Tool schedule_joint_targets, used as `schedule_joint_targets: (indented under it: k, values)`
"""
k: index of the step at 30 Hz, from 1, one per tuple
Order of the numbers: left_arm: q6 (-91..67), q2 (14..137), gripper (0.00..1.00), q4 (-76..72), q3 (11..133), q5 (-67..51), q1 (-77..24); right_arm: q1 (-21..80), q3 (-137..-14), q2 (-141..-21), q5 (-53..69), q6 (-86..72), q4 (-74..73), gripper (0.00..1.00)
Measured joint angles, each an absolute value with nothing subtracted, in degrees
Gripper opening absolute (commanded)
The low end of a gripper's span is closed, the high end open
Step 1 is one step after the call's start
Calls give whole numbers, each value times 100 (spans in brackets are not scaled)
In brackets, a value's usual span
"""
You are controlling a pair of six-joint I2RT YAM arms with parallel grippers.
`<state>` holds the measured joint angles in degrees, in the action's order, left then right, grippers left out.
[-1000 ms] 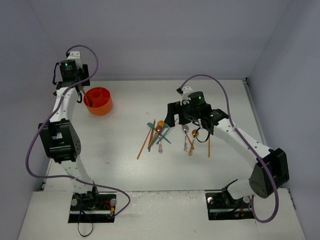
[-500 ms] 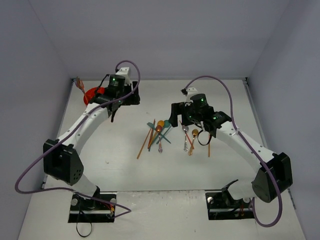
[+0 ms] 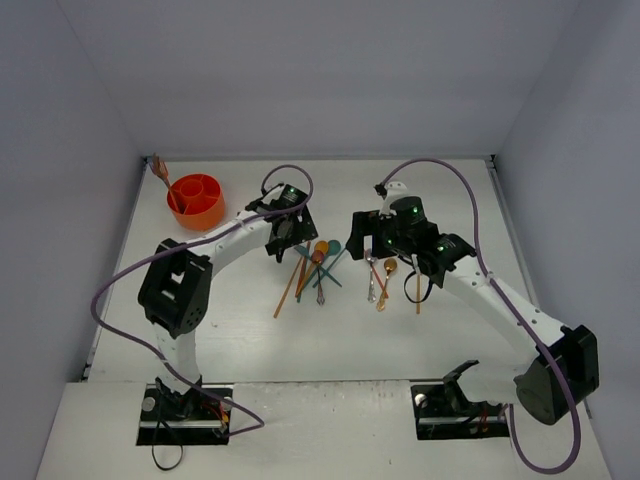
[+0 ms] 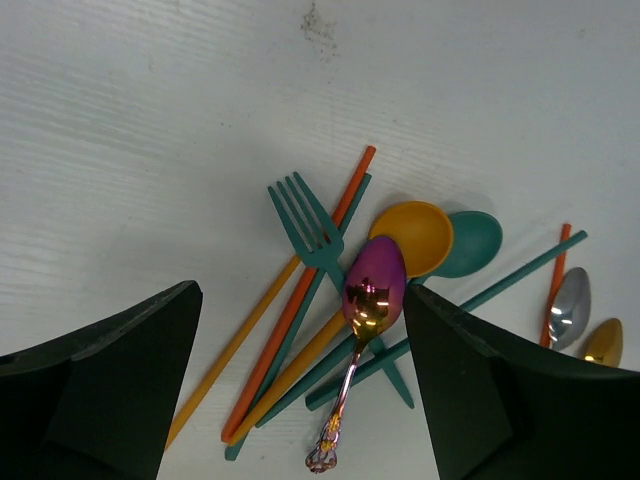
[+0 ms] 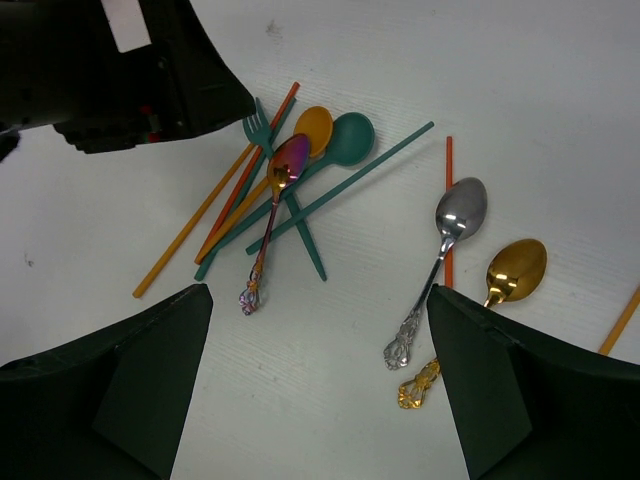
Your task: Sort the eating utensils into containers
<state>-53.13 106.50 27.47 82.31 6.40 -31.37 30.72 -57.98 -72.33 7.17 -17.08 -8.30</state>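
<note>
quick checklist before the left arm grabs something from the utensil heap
1. Left gripper open and empty: ok.
2. It hangs over the purple spoon, which shows between its fingers: ok.
3. Purple spoon lies on top of the teal fork and orange spoon: ok, though they cross, so a grab may catch a neighbour.
4. Right gripper open, over the silver spoon and gold spoon, apart from the left one: ok.
5. Orange cup upright, one utensil leaning in it: ok.
6. Which compartment takes spoons: cannot tell.
</note>
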Motion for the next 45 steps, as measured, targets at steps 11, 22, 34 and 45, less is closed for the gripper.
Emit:
schedule_joint_targets:
  k: [11,22,34,45]
  values:
    - [-6060,11727,63,3154,8824,1030,-3372,3072,-5324,-6683,626,-1717,-847,87]
    - [-6247,11944,45,3418,9044,1212,-3459,3072,-5088,-6390,575,-1704,-880,87]
    - [-6256,12165,19,3599,9371,1289,-3492,3072,-4852,-6122,468,-1662,-882,87]
    - [-5928,12161,11,3621,9673,1578,-3492,3072,-4838,-6064,445,-1657,-882,87]
